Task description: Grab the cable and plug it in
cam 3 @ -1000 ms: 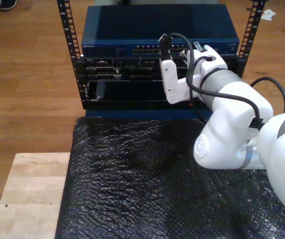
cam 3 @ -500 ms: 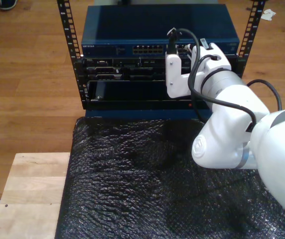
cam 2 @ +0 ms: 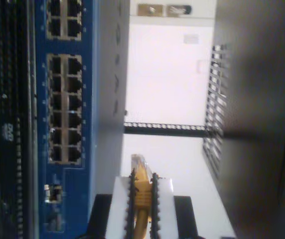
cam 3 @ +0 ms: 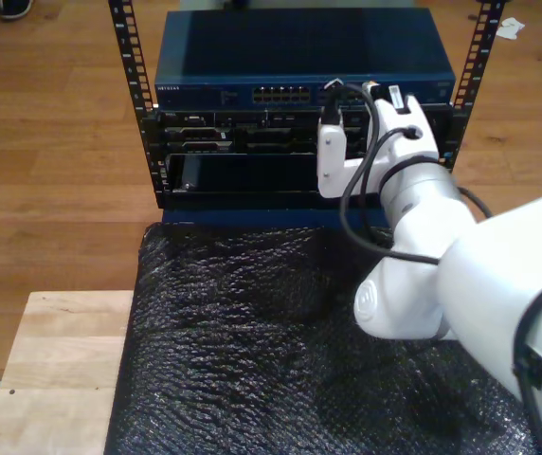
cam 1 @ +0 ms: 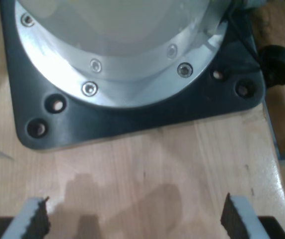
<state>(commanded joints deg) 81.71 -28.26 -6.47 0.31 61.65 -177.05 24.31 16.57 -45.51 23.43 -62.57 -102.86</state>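
The yellow-orange cable (cam 2: 142, 186) is clamped between the black pads of my second gripper (cam 2: 142, 191), and its clear plug (cam 2: 138, 161) sticks out past the fingertips. The plug is close to the blue switch's block of ports (cam 2: 65, 109) but apart from it, off to the side of the port face. In the exterior view the white second arm (cam 3: 404, 152) reaches up to the switch (cam 3: 214, 93) near its port row (cam 3: 285, 95). My first gripper (cam 1: 135, 216) is open over bare wood, nothing between its fingers (cam 1: 35, 221).
A black bubble-wrap mat (cam 3: 252, 341) covers the wooden table (cam 3: 53, 360) in front of the rack. Perforated rack rails (cam 3: 129, 57) flank the switch, with darker units (cam 3: 224, 133) below it. A thick black arm cable (cam 3: 356, 180) loops off the wrist. A black base plate (cam 1: 132, 119) lies ahead of the first gripper.
The second arm's wrist has shifted toward the exterior view's right and farther up toward the switch's front, bringing its gripper close to the port row.
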